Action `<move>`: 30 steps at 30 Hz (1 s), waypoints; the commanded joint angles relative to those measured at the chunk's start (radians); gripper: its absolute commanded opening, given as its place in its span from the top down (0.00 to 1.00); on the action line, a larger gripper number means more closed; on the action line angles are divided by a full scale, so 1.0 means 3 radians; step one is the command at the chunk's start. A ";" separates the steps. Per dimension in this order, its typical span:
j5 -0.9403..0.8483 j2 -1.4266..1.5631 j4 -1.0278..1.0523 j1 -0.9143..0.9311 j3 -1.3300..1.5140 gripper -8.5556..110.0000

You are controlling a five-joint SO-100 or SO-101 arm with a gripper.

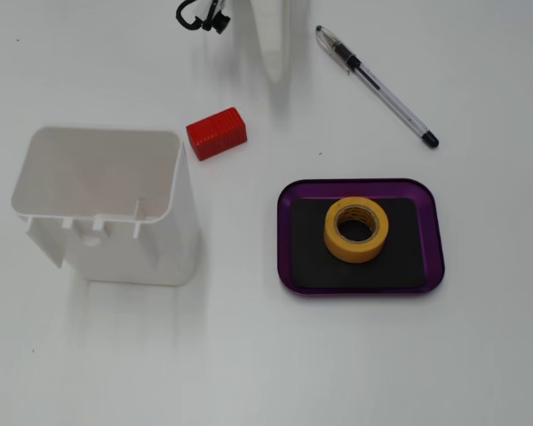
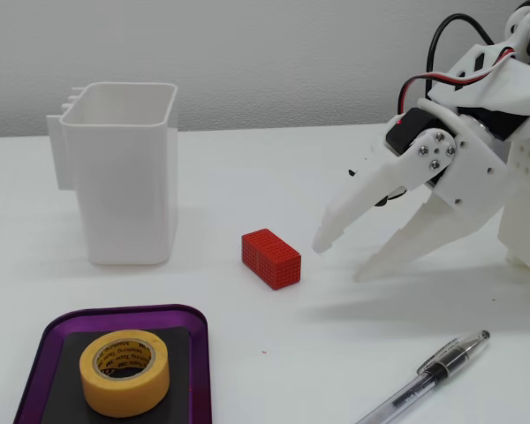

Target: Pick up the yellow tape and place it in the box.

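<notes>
Already the yellow tape (image 1: pixel 356 229) lies flat on the black mat inside the box (image 1: pixel 290 200), so the placing looks done. Over the desk (image 2: pixel 212 194), the claw (image 2: pixel 340 258) hangs wide open and empty, well apart from both; only pulling back seems left.

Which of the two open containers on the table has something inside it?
The shallow purple box holds the yellow tape, lying flat on its black mat. The tall white container stands empty.
</notes>
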 commanded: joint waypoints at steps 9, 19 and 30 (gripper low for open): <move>0.0020 0.0383 0.0194 0.0036 0.0015 0.93; 0.0041 0.0383 0.0184 0.0041 0.0015 0.93; 0.0026 0.0383 0.0174 0.0041 0.0015 0.93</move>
